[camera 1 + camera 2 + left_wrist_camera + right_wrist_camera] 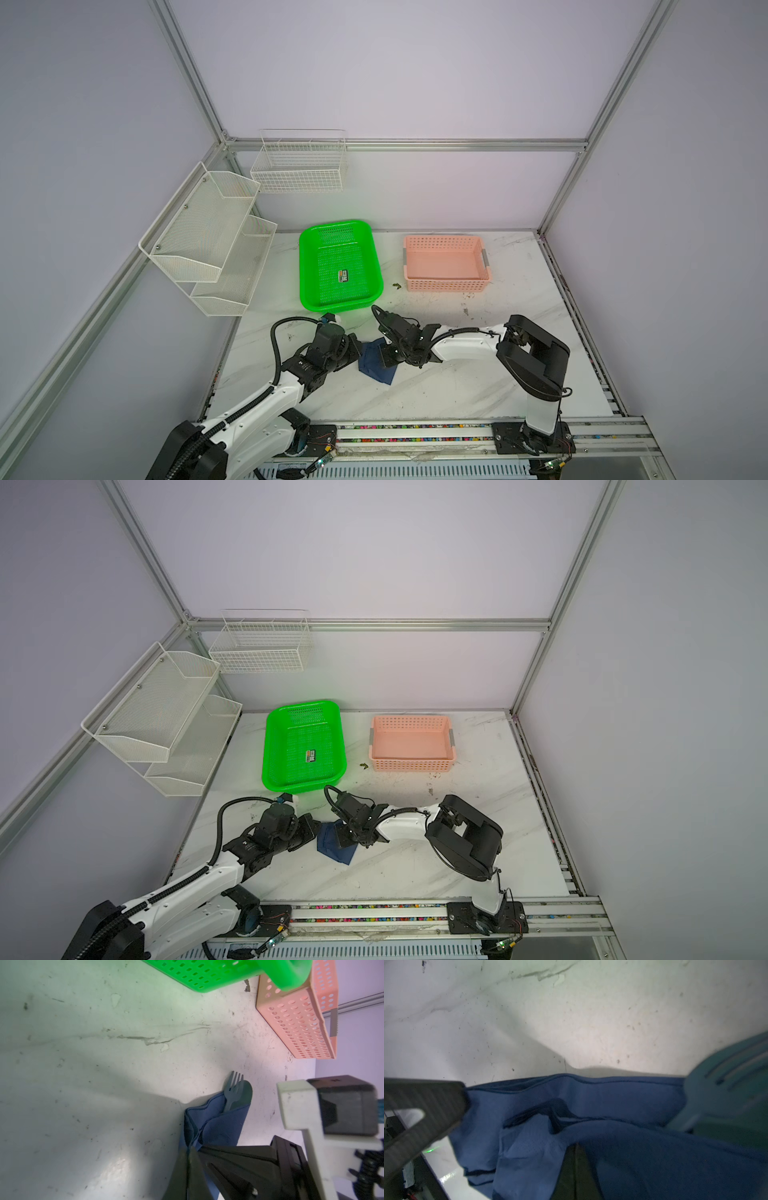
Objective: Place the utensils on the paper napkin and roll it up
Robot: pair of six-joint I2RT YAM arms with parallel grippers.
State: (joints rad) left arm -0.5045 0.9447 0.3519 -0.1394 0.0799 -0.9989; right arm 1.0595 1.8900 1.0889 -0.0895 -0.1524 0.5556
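The napkin [377, 365] lies partly rolled on the bench [457, 374], near-centre, on the near side of the green basket [302, 270] and between both arms. The utensils are wrapped inside it. The fork [233, 1086] and spoon [246, 1095] heads project from its far end, toward the pink basket [446, 284]. The left claw [188, 1153] is closed, pinching a fold at the napkin's left edge. The right claw [576, 1151] is closed, clamped on the napkin's upper layer from the right side.
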